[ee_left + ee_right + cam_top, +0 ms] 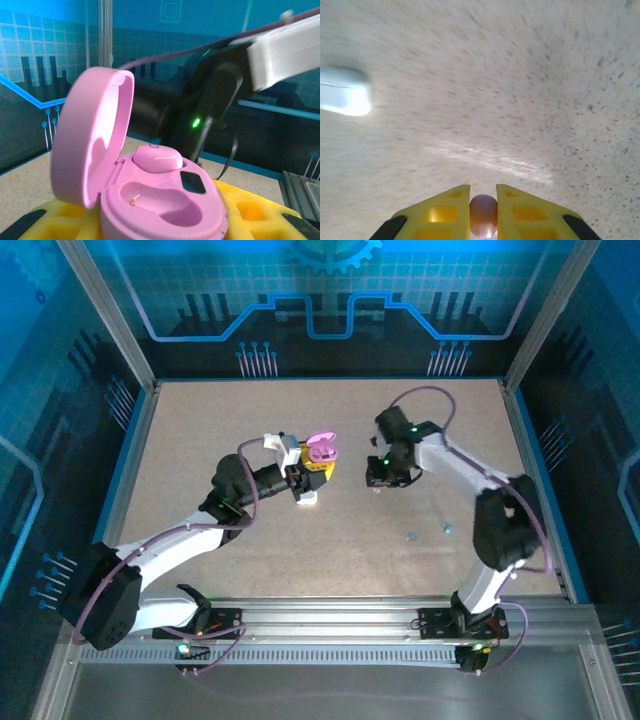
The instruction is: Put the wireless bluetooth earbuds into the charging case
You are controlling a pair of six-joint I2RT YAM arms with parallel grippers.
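My left gripper [308, 478] is shut on a pink charging case [165, 200] and holds it above the table. Its lid [90, 135] stands open to the left. One pink earbud [157, 159] sits in the far slot, and the near slot [172, 207] is empty. My right gripper [381, 478] hovers just right of the case. It is shut on the second pink earbud [483, 215], pinched between the yellow fingers [445, 210]. Two teal earbuds [410, 536] [447, 529] lie loose on the table. The white buds are not visible.
A small white object [307, 498] lies on the table under the left gripper. A pale, blurred object [342, 92] shows at the left of the right wrist view. The right arm [210, 100] looms close behind the open case.
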